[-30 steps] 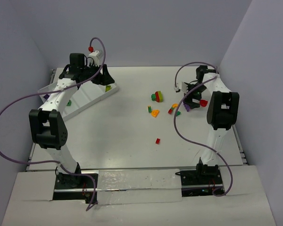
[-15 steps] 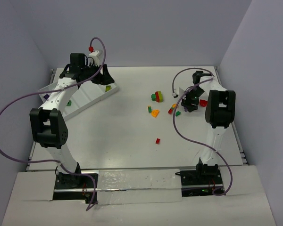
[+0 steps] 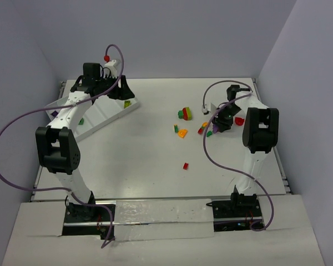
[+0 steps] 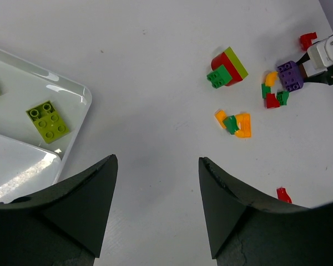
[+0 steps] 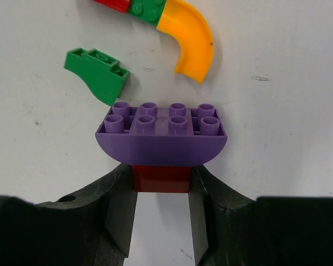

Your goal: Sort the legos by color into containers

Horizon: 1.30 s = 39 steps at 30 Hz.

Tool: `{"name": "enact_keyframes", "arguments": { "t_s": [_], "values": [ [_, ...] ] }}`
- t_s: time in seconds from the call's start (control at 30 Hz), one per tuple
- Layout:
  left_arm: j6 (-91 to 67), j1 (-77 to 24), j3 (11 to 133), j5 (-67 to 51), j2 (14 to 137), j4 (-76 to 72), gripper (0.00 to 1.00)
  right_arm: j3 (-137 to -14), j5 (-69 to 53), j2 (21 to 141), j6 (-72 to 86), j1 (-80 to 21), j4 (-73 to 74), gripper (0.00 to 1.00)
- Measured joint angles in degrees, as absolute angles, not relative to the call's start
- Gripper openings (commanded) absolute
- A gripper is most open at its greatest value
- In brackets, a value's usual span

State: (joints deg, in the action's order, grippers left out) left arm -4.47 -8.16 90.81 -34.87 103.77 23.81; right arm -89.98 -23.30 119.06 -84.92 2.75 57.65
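In the right wrist view my right gripper (image 5: 162, 185) is shut on a small red brick (image 5: 161, 178) that sits under a purple curved lego (image 5: 162, 136). This pair is on the table at the right (image 3: 221, 123). A green piece (image 5: 97, 73) and an orange curved piece (image 5: 190, 37) lie just beyond it. My left gripper (image 4: 157, 166) hangs open and empty above the table by the white tray's corner (image 4: 86, 97). A lime brick (image 4: 47, 121) lies in the tray. A red, lime and green cluster (image 4: 228, 67) and an orange and green cluster (image 4: 235, 123) lie mid-table.
A lone small red brick (image 3: 185, 165) lies nearer the arm bases. Another red piece (image 3: 240, 120) sits right of the right gripper. The tray (image 3: 108, 113) runs diagonally at the back left under the left arm, with a purple piece (image 3: 54, 113) at its far end.
The right gripper's fingers have closed from wide open onto the red brick under the purple lego, and that wrist shifted slightly left. The left arm has not moved.
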Motion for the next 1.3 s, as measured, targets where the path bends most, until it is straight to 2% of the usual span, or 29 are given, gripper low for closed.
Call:
{"name": "enact_keyframes", "arguments": {
  "t_s": [0.17, 0.3, 0.33, 0.37, 0.47, 0.67, 0.87, 1.3],
  "values": [
    [-8.2, -7.9, 85.6, -36.0, 100.7, 22.1, 0.73, -89.6, -26.7, 111.1, -80.8, 2.1, 57.7, 0.24],
    [-14.2, -7.5, 78.1, -41.2, 95.6, 19.0, 0.83, -89.8, -29.6, 103.0, -76.0, -2.5, 57.5, 0.25],
    [-16.2, -7.4, 76.2, -43.0, 94.5, 17.8, 0.9, -89.9, -30.4, 101.2, -74.5, -4.5, 57.2, 0.25],
    [-17.8, -7.5, 74.6, -44.5, 93.7, 16.9, 0.93, -89.9, -31.1, 99.7, -73.1, -6.6, 56.7, 0.25],
    [-22.5, -8.0, 69.9, -47.9, 91.7, 12.9, 0.97, -90.2, -32.5, 96.8, -67.2, -13.9, 54.2, 0.24],
    [-26.8, -10.5, 68.2, -52.1, 90.9, 11.9, 0.97, -91.8, -32.0, 97.4, -55.1, -24.9, 49.7, 0.25],
    [-29.1, -13.6, 69.0, -53.0, 91.0, 11.9, 0.93, -91.9, -28.8, 97.9, -47.3, -31.6, 46.3, 0.26],
    [-34.3, -17.5, 69.0, -54.0, 92.2, 9.6, 0.86, -92.7, -24.8, 97.9, -41.1, -36.1, 45.5, 0.27]
  ]
}}
